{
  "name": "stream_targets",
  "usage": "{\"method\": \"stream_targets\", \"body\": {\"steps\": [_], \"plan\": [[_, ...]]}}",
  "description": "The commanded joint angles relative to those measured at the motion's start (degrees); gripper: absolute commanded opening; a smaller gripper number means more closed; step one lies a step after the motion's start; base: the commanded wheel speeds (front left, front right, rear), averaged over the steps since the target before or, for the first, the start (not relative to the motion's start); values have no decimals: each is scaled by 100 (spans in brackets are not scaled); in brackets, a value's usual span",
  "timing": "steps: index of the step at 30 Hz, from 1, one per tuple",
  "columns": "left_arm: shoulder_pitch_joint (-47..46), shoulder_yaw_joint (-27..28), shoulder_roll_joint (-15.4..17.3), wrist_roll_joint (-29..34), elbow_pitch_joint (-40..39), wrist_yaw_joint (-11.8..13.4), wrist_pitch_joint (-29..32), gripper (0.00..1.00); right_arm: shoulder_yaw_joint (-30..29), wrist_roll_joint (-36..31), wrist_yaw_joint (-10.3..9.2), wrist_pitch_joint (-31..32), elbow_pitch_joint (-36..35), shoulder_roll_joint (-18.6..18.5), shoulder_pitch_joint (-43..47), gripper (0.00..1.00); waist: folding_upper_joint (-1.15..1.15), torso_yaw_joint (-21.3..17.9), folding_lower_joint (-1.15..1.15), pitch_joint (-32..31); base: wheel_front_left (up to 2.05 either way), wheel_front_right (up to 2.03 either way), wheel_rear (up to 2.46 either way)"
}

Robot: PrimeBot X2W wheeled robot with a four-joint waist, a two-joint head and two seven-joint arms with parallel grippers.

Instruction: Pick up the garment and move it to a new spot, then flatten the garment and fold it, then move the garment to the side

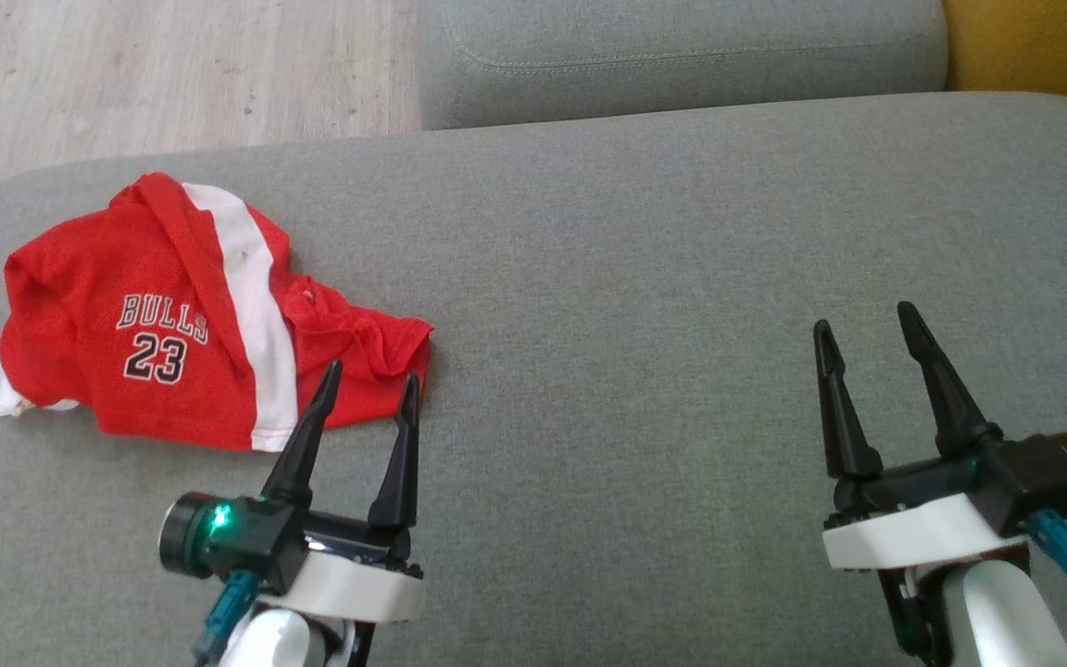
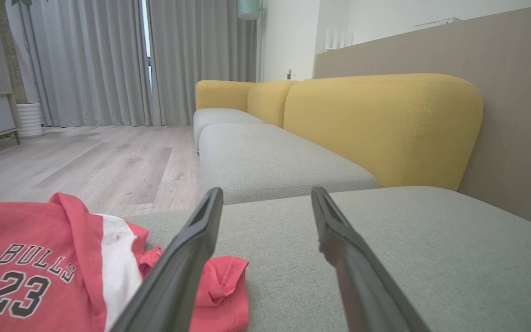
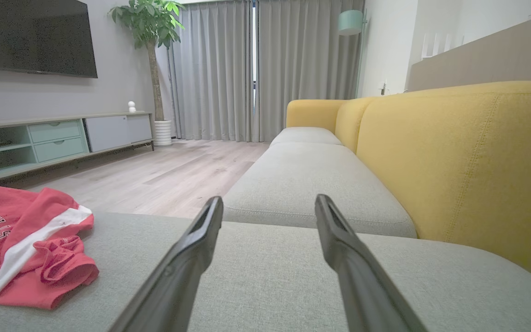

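Soft, even daylight came through the far curtains (image 3: pixel 210 69); I saw faint shadows, and the left gripper (image 2: pixel 266 190) blurred near the lens.

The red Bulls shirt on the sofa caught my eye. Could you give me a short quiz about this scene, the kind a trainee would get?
1. True or false: the left gripper is shut on the red garment.
2. Which number is printed on the garment? A) 32 B) 23 C) 45
3. Fill in: on the grey cushion, the garment lies nearer the ___ gripper than the other one.

Key
1. False. Its fingers stand apart and hold nothing, with the tips at the garment's near edge.
2. B.
3. Left. The right gripper is also open, over bare cushion well away from the garment.
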Motion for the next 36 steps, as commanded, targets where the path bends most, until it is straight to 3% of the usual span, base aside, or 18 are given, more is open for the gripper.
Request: {"method": "stream_targets", "body": {"steps": [1, 9, 15, 26, 36], "plan": [[-235, 154, 20, 72, -242, 14, -85, 100, 149, 2, -4, -91, -252, -46, -294, 100, 0, -1, 0, 3, 0, 0, 0], [-48, 609, -270, -33, -312, -438, -221, 100, 124, 968, -4, -226, -215, -49, -117, 100, 0, 10, 0, -3, 0, 0, 0], [111, 808, -398, 229, -136, -692, -323, 100, 347, 1306, -4, -328, -67, -51, -9, 100, 0, 3, 0, -38, 0, 0, 0], [140, 894, -441, -109, 346, -825, -331, 100, 462, 2298, -4, -336, 517, -51, -22, 100, 0, -1, 0, -106, 0, 0, 0], [137, 886, -442, -217, 387, -836, -331, 100, 391, 2168, -4, -336, 611, -51, -63, 100, 0, -2, 0, -125, 0, 0, 0]]}}
